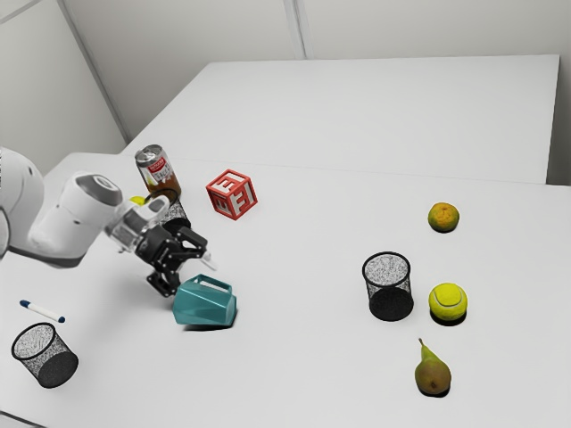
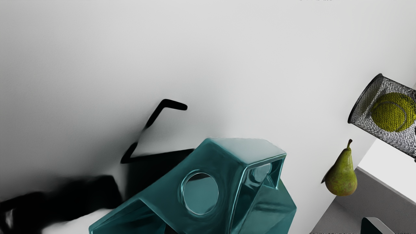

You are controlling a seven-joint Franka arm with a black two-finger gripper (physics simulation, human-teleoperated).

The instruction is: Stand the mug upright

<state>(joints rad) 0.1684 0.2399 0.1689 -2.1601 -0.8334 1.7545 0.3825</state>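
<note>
Teal and glossy, the mug (image 1: 203, 308) lies tipped on its side on the white table (image 1: 294, 374), its handle turned upward in the exterior view. The gripper (image 1: 190, 275) is right at the mug, on its side toward the exterior view's left, with its two fingers spread apart; in the wrist view one fingertip stands clear of the mug, with a gap between them. Beyond the mug, toward the back, sits a red letter block (image 1: 232, 194), and farther back toward the exterior view's left come a drink can (image 1: 158, 175), a black mesh cup (image 1: 177, 212) partly behind the arm, and a bit of something yellow (image 1: 136, 201), too hidden to name. To the exterior view's left of the mug lie a white marker (image 1: 42, 311) with blue ends and, nearer the camera, a second mesh cup (image 1: 45, 355). Well apart from the mug, toward the exterior view's right, stands a third mesh cup (image 1: 388, 285) with a tennis ball (image 1: 448, 301) just beside it. On that same side of the mug, a green-brown pear (image 1: 433, 374) is nearer the camera and an orange fruit (image 1: 443, 217) farther back.
</note>
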